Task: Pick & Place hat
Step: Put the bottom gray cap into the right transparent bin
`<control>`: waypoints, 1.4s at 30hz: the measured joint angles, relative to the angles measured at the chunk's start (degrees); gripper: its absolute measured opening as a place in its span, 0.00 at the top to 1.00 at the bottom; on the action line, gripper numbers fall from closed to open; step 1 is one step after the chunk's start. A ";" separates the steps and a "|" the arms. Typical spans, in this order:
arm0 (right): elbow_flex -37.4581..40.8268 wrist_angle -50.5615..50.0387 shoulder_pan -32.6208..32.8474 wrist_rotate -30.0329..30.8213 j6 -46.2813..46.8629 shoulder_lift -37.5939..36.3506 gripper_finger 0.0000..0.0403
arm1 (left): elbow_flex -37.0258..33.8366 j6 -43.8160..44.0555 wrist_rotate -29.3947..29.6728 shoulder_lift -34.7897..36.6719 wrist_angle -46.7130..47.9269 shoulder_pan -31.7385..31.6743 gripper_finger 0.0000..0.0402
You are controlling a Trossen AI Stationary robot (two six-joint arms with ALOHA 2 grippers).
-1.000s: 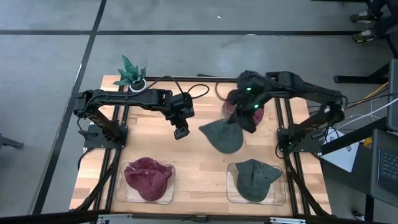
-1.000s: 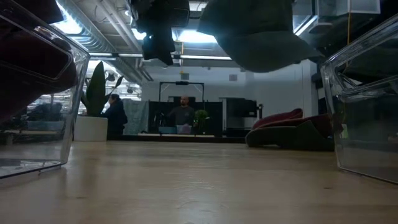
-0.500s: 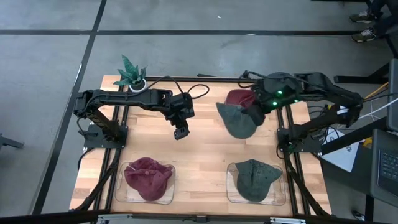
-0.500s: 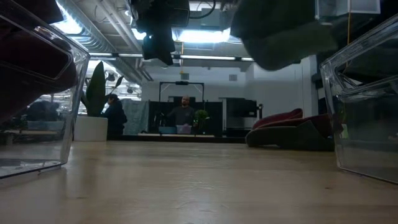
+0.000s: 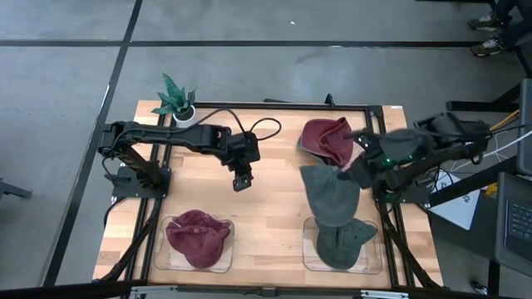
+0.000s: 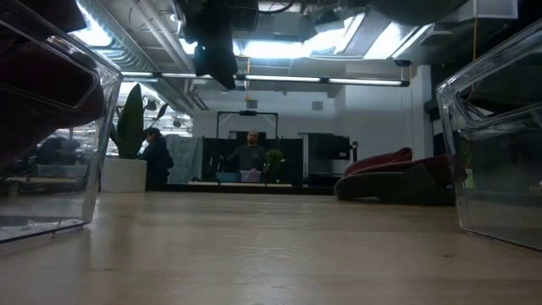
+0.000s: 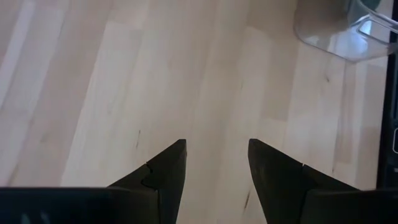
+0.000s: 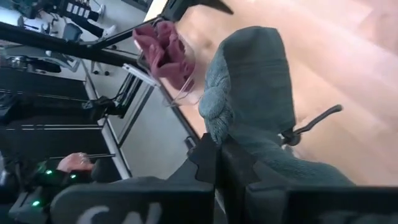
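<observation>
A wooden table (image 5: 266, 208) is seen from above, with one arm at each side. Two clear trays are placed at its near edge: the left tray (image 5: 170, 253) contains a maroon hat (image 5: 198, 235), and the right tray (image 5: 312, 257) contains a green hat (image 5: 342, 241). A second green hat (image 5: 331, 195) is gripped by the right gripper (image 5: 359, 172), whose fingers are closed on its edge; it hangs in the air just above the right tray and partly over the hat inside. Another maroon hat (image 5: 326, 139) is lying at the far right part of the table. The left gripper (image 5: 241, 178) is held above the bare middle of the table, its fingers apart and holding nothing. A small potted plant (image 5: 176, 100) is standing at the far left corner.
</observation>
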State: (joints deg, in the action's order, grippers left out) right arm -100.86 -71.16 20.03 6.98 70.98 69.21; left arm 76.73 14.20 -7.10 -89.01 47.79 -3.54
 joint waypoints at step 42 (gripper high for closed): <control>0.00 -10.47 39.93 30.86 34.64 19.05 0.99 | -0.04 0.13 2.18 0.00 -0.02 0.93 0.58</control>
State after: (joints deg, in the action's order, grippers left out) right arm -100.86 -81.62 59.96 37.85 105.62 88.26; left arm 76.69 14.32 -4.91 -89.01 47.77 -2.61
